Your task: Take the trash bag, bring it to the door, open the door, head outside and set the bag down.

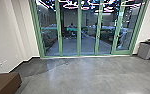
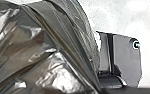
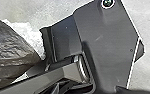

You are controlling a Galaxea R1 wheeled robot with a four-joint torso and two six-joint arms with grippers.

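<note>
Left wrist view brings the trash bag (image 2: 41, 57) up large, dark and glossy, its film drawn into long folds beside my dark plate (image 2: 127, 55); right wrist view has dark crinkled film too, which I take for the same bag. I cannot tell whether my grippers are open, closed or gripping it. It should handle soft and slippery, bulky rather than heavy, though its weight is a guess; thin film could tear, so a bunched neck is where I'd want my hold. I count one bag; in head view, five tall panes in the green frame (image 1: 79, 30) across upper centre, the rightmost probably the door (image 1: 126, 52); one brown seat (image 1: 8, 82) lower left; and two bins at right.
</note>
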